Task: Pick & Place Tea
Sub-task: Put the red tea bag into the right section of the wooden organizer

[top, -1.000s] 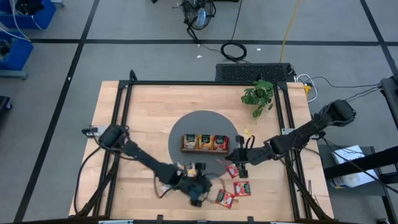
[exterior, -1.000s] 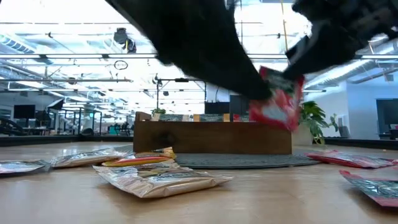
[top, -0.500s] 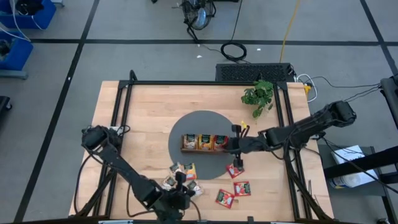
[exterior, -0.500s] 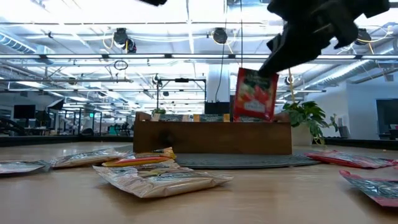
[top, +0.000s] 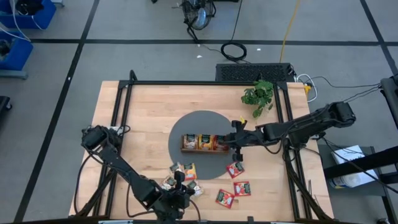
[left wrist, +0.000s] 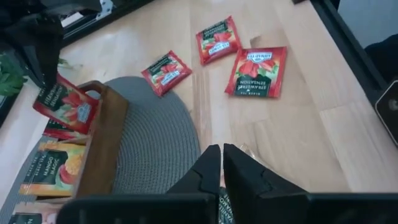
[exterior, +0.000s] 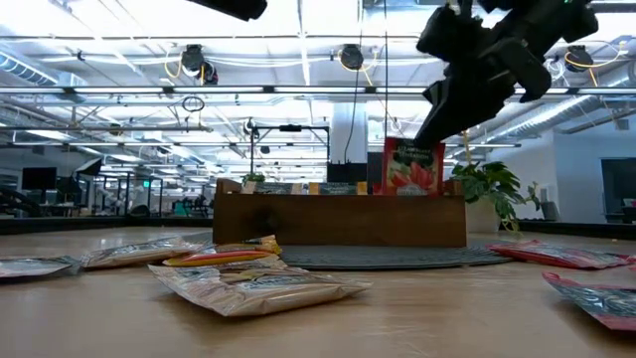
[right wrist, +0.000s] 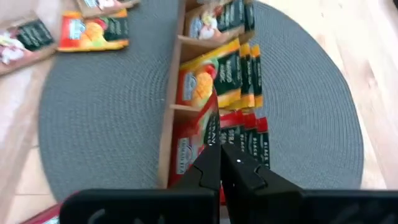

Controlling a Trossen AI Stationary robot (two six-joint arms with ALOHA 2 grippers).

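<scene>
Right gripper [top: 236,142] pinches a red sachet [exterior: 412,166] upright over the wooden tray [top: 204,150], at its red end compartment, edge-down so it slots among those filed. Left gripper [top: 178,198], fingers together and empty, waits near loose sachets [top: 184,171].

Red sachet [exterior: 411,166] lower edge hidden behind tray [exterior: 338,220]

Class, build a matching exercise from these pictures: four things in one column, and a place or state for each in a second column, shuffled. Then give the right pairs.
Things
1. right gripper
2. left gripper
3. wooden tray
4. potted plant

Places or states
A. on the round grey mat
B. at the table's far right part
C. lowering a red sachet into the tray's end compartment
D. shut, at the table's near edge

Pairs: 1-C, 2-D, 3-A, 4-B
</scene>
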